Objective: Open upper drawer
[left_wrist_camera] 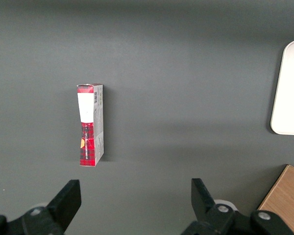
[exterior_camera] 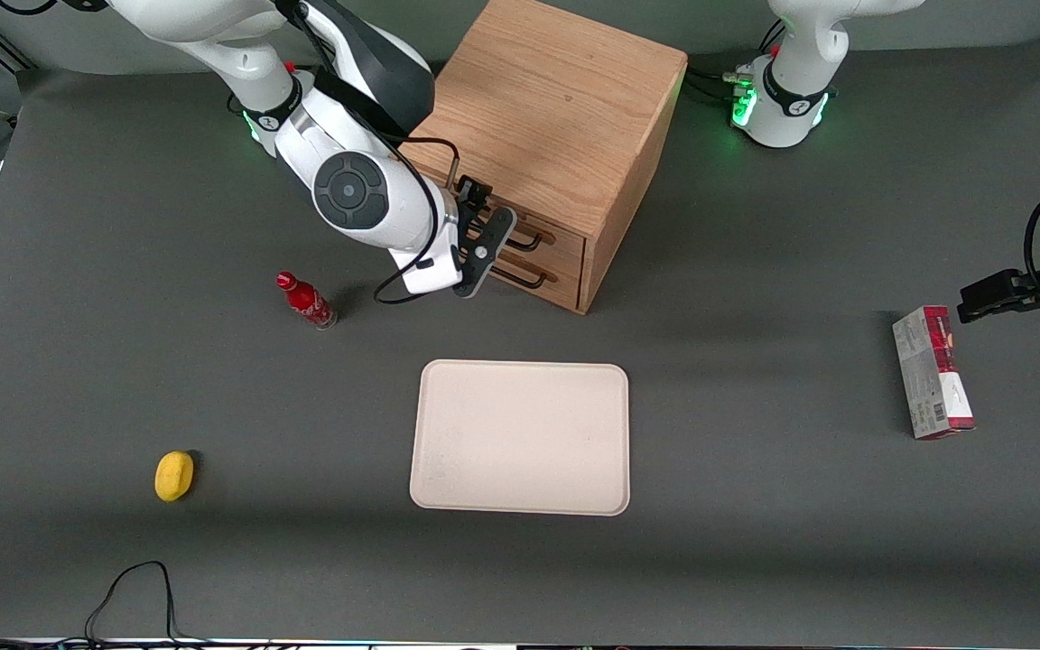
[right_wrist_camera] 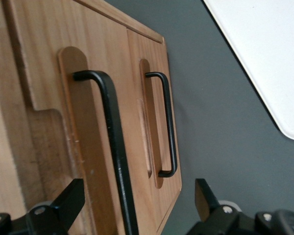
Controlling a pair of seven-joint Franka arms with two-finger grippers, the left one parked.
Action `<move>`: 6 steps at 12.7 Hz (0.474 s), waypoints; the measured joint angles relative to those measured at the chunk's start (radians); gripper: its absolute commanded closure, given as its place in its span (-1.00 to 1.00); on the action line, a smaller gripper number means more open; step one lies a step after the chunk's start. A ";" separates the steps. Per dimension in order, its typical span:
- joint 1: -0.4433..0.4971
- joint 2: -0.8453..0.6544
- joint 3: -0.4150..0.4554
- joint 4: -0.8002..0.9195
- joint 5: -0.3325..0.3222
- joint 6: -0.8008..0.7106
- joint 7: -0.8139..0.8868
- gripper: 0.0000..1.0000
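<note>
Hanging in front of the wooden cabinet [exterior_camera: 549, 135], the gripper [exterior_camera: 482, 246] sits level with the drawer fronts, its two fingers spread apart with nothing clamped between them. The right wrist view shows the upper drawer [right_wrist_camera: 83, 161] close up: its thin black bar handle [right_wrist_camera: 115, 147] runs down into the gap between the spread fingers [right_wrist_camera: 66, 203], though it cannot be told whether either finger touches the bar. The lower drawer [right_wrist_camera: 149, 98], with its own black handle [right_wrist_camera: 167, 122], lies just beside the upper one, and both drawer fronts sit flush with the cabinet face. On the dark table [exterior_camera: 755, 316], a cream tray [exterior_camera: 520, 438] lies nearer to the front camera than the cabinet. A small red bottle [exterior_camera: 305, 300] stands near the gripper, toward the working arm's end of the table, and a yellow lemon [exterior_camera: 173, 475] lies nearer to the camera than the bottle. A red and white carton [exterior_camera: 932, 372] lies flat well apart from the cabinet, toward the parked arm's end.
</note>
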 measured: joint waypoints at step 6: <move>0.003 0.049 0.003 -0.015 -0.067 0.061 -0.003 -1.00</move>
